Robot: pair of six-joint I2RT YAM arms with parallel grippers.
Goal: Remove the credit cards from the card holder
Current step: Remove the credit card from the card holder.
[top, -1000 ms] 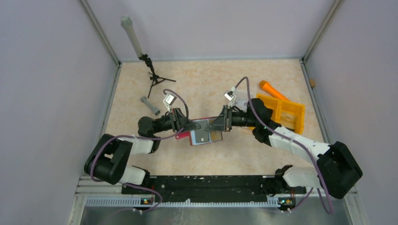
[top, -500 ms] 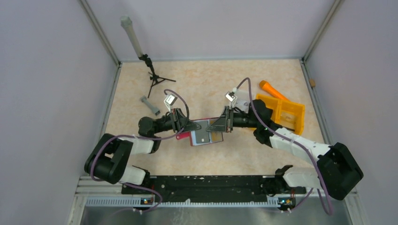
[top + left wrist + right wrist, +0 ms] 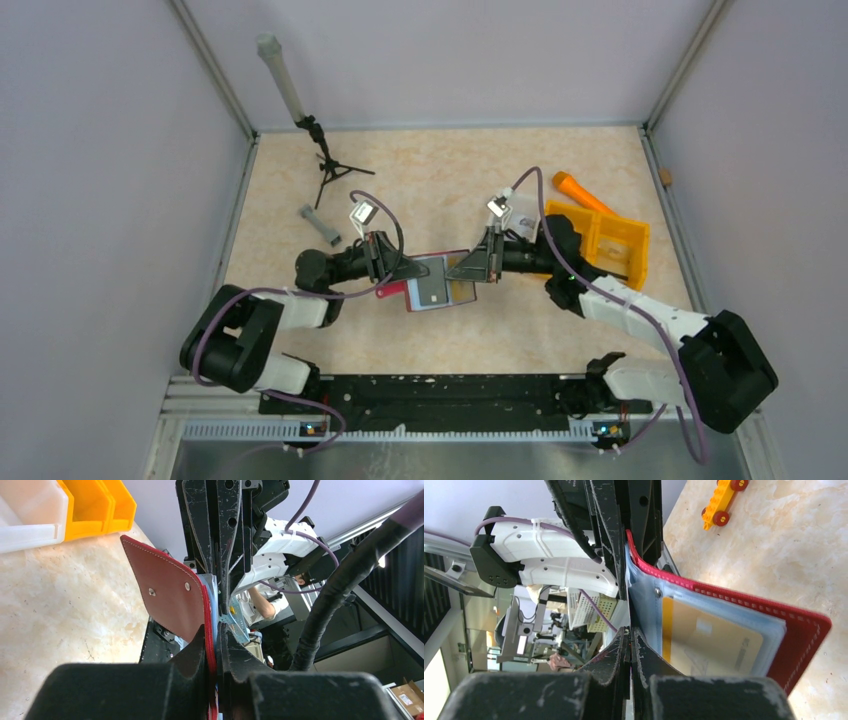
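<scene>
Bracing, we judge: left gripper (image 3: 215,642) jaws clamp card holder (image 3: 165,597) by its red flap; right gripper (image 3: 630,640) jaws together on its pale edge, 1 tan card (image 3: 704,640) beside.

table: beige marbled top (image 3: 450,170)
back left: small black tripod (image 3: 327,160), grey rod piece (image 3: 320,225) near it
right side: orange tray (image 3: 612,225), orange stick (image 3: 575,187) just behind
</scene>
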